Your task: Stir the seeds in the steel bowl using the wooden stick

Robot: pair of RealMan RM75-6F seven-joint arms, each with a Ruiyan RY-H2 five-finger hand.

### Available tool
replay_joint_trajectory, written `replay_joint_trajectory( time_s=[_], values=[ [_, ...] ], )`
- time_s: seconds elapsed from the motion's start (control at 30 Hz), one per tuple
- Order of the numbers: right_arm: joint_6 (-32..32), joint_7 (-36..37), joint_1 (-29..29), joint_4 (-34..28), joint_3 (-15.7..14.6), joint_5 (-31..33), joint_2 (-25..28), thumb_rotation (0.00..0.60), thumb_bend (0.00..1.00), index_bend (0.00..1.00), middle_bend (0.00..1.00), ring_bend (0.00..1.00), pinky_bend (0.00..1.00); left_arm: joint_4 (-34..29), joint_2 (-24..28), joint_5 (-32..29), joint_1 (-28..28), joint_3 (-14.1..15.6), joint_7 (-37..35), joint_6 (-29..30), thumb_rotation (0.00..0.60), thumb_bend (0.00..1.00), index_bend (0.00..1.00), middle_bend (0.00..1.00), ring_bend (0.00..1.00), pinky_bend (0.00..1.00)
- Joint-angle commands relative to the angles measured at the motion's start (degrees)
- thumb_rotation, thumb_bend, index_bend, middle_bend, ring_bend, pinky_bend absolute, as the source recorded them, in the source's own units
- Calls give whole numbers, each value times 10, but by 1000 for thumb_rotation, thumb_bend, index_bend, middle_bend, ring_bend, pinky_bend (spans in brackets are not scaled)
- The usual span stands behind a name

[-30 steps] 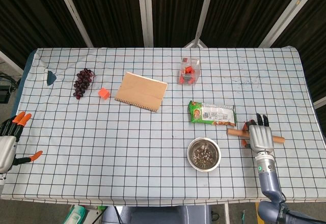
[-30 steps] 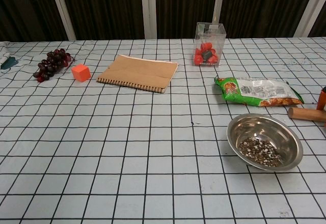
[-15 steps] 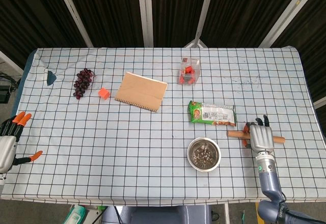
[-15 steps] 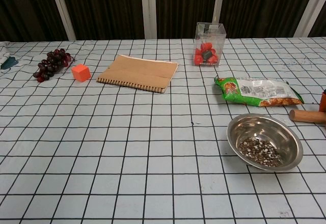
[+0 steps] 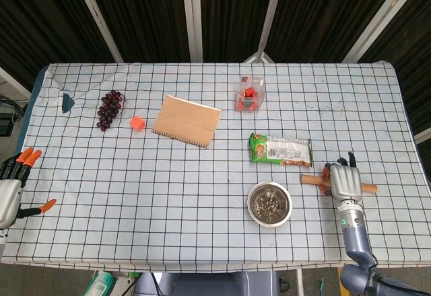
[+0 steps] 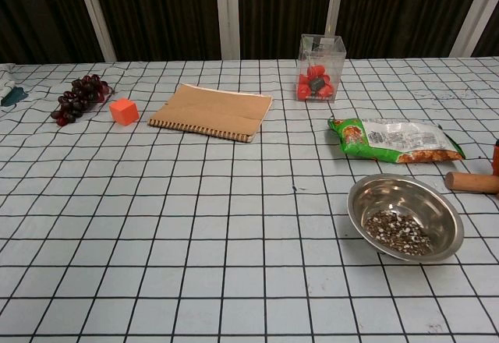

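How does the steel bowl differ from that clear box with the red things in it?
The steel bowl is round, low and shiny metal; the clear box is square, tall and see-through. The bowl holds loose seeds; the box holds red pieces. Both stand open-topped on the checked cloth.

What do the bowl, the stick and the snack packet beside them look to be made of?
Bowl: apparently polished steel, with a silver, mirror-like wall and bright rim.
Stick: probably smooth wood, a matte reddish-brown round rod; grain is too small to see.
Snack packet: likely glossy printed plastic film, with crinkled, shiny green and white faces.
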Motion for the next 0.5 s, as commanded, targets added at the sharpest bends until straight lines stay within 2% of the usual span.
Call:
replay_joint_trajectory(
  time_s=[0.03,0.23,0.5],
  values=[
    [0,2,-1,-1,-1,-2,2,600,320,608,559,248,0,0,0,0,0,0,0,0,600,80,0,0,0,0],
    [-2,7,-2,-5,-5,-10,8,600,473,613,562,248,0,0,0,0,0,0,-1,1,600,81,0,0,0,0],
    [-3,13,-2,-10,-6,-17,16,600,514,628,572,257,0,-1,0,0,0,0,-1,1,600,81,0,0,0,0]
  ],
)
